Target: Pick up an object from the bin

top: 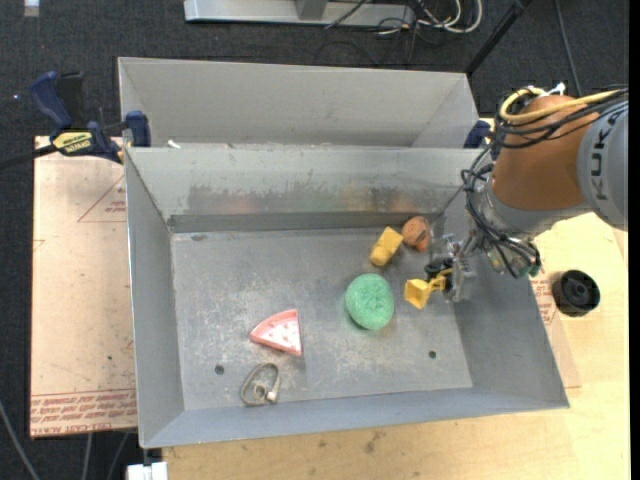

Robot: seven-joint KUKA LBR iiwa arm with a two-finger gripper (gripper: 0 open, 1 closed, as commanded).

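**Arm low at the bin's right side, a small yellow piece at its tip**

The grey metal bin holds a few loose things, spread out rather than heaped. The arm reaches in from the right. Its end effector is down near the floor by the sloping right wall, touching or just beside a small yellow piece. Whether it is released or clenched cannot be told.

A green round lump lies just left of that piece. A pink wedge sits well apart toward the front, and a yellow block and a brown ball lie near the back.

The piece looks small and easily nudged. The grasp should centre on it, stay clear of the green lump and the wall, and close fully before a straight lift.
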